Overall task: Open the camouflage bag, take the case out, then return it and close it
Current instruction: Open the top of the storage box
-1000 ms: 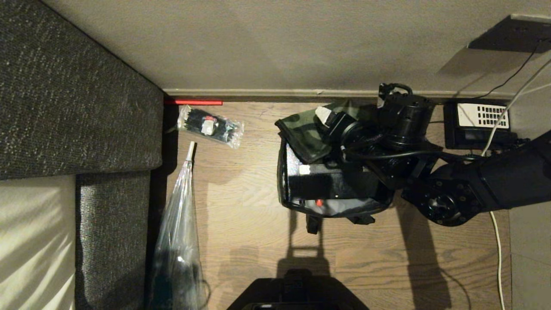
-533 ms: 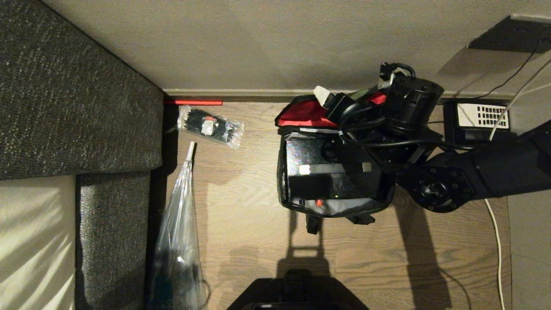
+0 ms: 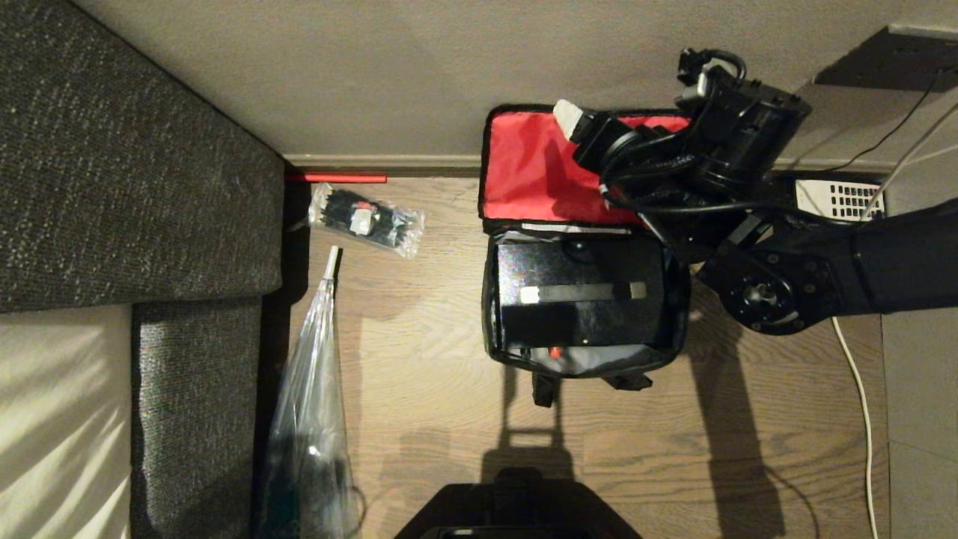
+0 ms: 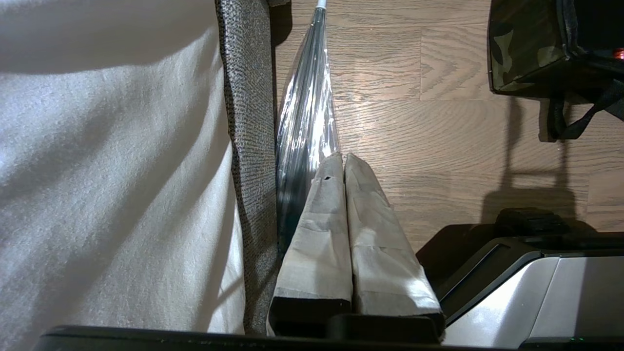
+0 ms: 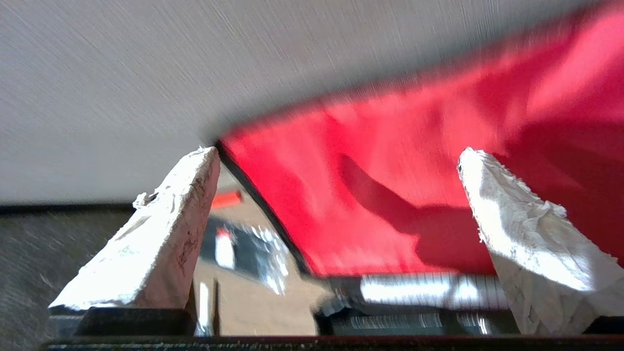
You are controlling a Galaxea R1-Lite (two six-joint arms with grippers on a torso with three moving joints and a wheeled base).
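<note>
since a second ago the lid of the camouflage bag (image 3: 584, 299) has swung from folded over the opening to standing fully up against the wall, its bright red lining (image 3: 535, 168) now facing the room, and the right arm has risen with it toward the wall

the right gripper (image 3: 572, 120) hangs in front of the upper part of the red lining, its white-wrapped fingers (image 5: 161, 234) spread wide with nothing between them – the wrist view shows lining, wall, floor, the clear packet and part of the bag in the gap

the bag sits on the wooden floor (image 3: 434, 389) close to the wall, a black strap trailing from its near side. the case (image 3: 580, 296) lies flat inside the open bag, glossy black, handle with pale ends across its top and a small red dot at its near edge

left of the bag, well apart, a small clear packet (image 3: 367, 219) of black items lies near the skirting, and a long clear plastic sleeve (image 3: 314, 419) runs along the grey sofa (image 3: 135, 172). a black telephone (image 3: 838, 202) with a white keypad sits by the wall, right of the bag, partly behind the arm – no writing or label on anything can be read

the left gripper (image 4: 343, 158) is parked low beside the sofa edge, its wrapped fingers pressed together, holding nothing
</note>
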